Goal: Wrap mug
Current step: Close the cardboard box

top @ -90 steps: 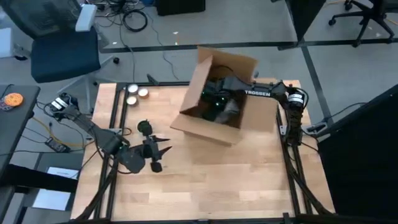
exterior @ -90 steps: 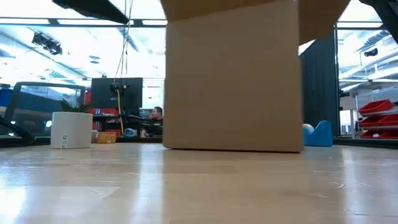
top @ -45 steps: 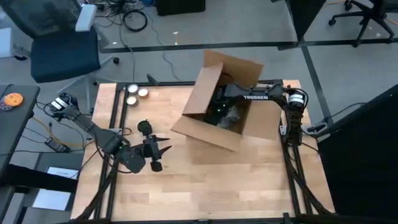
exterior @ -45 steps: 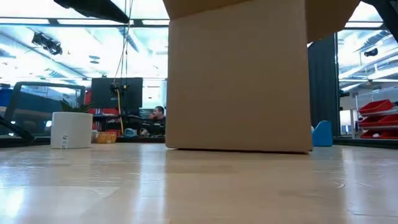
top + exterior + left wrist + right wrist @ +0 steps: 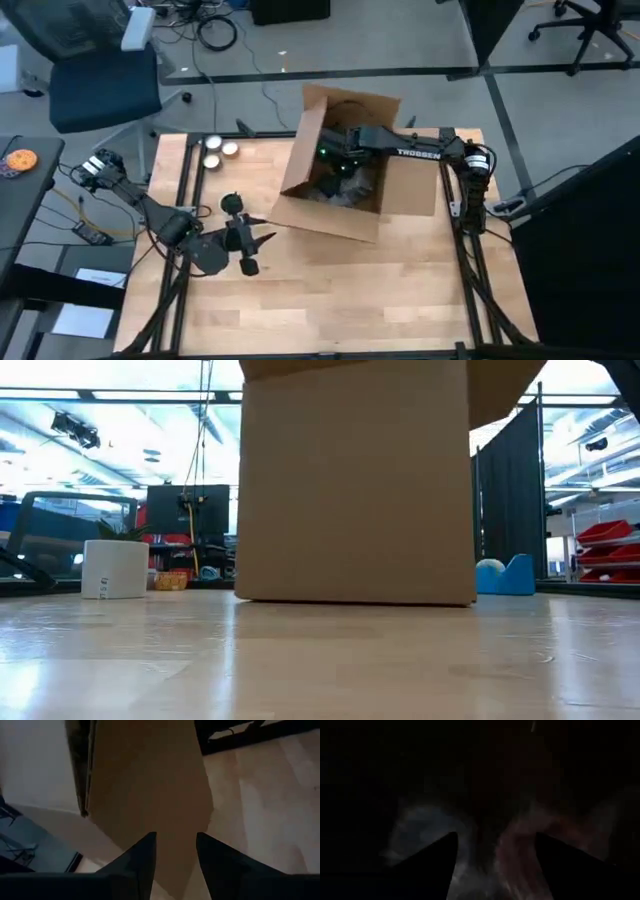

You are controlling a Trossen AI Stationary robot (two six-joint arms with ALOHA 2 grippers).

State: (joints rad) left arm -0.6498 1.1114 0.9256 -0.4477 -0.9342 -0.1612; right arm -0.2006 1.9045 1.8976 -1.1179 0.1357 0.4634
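Two arms were on the table (image 5: 330, 300), and I took the cardboard box (image 5: 335, 215) as my landmark for all positions. It stood at the far middle of the table with its flaps up, and in the low view its brown wall (image 5: 355, 490) filled the upper middle of the frame.

My right arm (image 5: 430, 152) reached across from the box's right and down into its open top. The right gripper (image 5: 492, 865) was deep inside; its two fingers stood apart, with a pale crumpled mass, probably wrapping paper (image 5: 427, 837), just ahead of them. I could not make out the mug anywhere. My judgement: it was inside the box, among the crumpled material (image 5: 335, 190) under the right gripper.

My left arm waited off the box's near-left corner, near it but not touching. The left gripper (image 5: 175, 857) pointed at the box wall, fingers parted, holding nothing.

Three small round objects (image 5: 220, 150) lay well to the box's left, at the table's far edge.

Risks, as I judged them: the box was light and unsecured, so any sideways drag by the right arm could slide or tip it. Working nearly blind in there, I could close on paper alone, or knock the mug against the wall.
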